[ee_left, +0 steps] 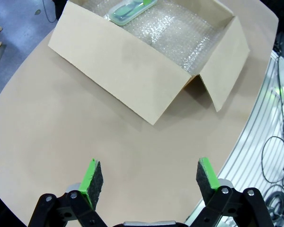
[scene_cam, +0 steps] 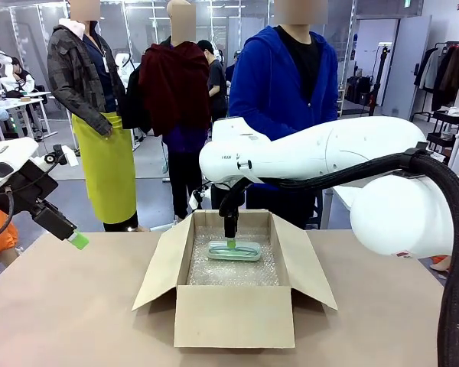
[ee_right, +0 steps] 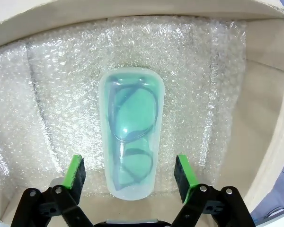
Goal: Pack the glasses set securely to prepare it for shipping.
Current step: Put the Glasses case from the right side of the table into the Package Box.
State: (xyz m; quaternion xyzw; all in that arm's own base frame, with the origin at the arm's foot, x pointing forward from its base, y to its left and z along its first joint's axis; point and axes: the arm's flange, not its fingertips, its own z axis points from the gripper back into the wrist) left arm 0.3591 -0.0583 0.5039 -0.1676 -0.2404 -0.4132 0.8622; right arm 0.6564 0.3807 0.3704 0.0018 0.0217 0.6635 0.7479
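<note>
Logged right claw wide open, straddling mint green case on bubble wrap, centre frame; left claw open, empty, over counter.

The mint green glasses case is translucent and closed, with spectacles visible inside. It lies flat, lengthwise left-right, on the bubble wrap in the far half of the open cardboard box.
</note>
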